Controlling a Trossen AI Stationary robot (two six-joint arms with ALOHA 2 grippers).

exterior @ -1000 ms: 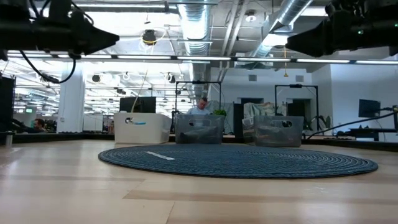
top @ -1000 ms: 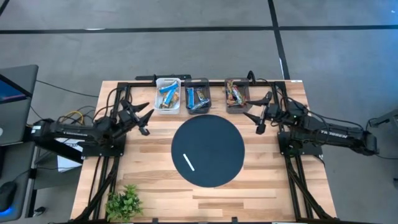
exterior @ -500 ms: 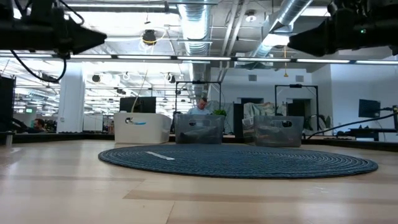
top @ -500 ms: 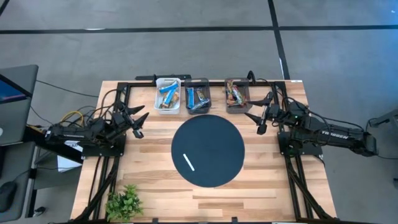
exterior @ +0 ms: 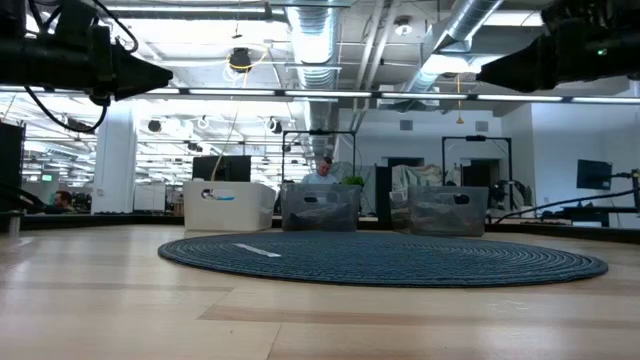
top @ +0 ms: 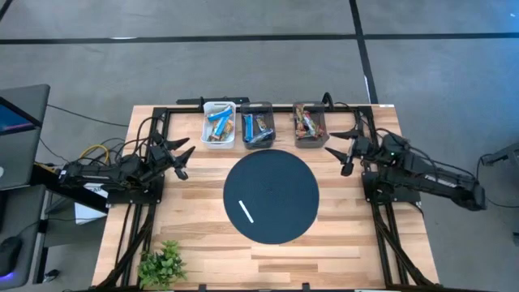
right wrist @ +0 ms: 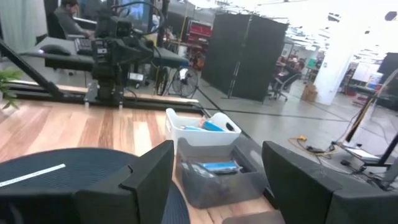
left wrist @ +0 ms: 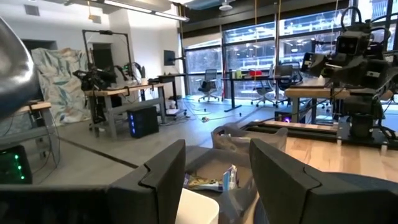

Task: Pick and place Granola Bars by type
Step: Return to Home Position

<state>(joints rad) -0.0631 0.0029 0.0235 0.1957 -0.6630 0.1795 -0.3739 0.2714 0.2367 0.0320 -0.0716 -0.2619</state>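
Note:
The granola bars lie in three bins along the table's far edge. Blue and brownish ones are in the white bin (top: 219, 123), blue ones in the middle dark bin (top: 259, 125), and reddish ones in the clear right bin (top: 309, 123). My left gripper (top: 182, 158) hovers open and empty over the bare wood, left of the round dark mat (top: 270, 195). It points toward the bins (left wrist: 211, 180). My right gripper (top: 340, 151) hovers open and empty right of the mat, near the clear bin. In its wrist view the white bin (right wrist: 202, 129) and a blue bar (right wrist: 217, 167) show beyond its fingers.
A thin white stick (top: 246, 212) lies on the mat's near left part. A small green plant (top: 162, 264) stands at the near left corner. Black frame rails run along the table's left, right and far edges. Bare wood lies near the front edge.
My left gripper has drawn back a little toward the table's left edge, staying open and empty. Bins, bars and stick have kept their places.

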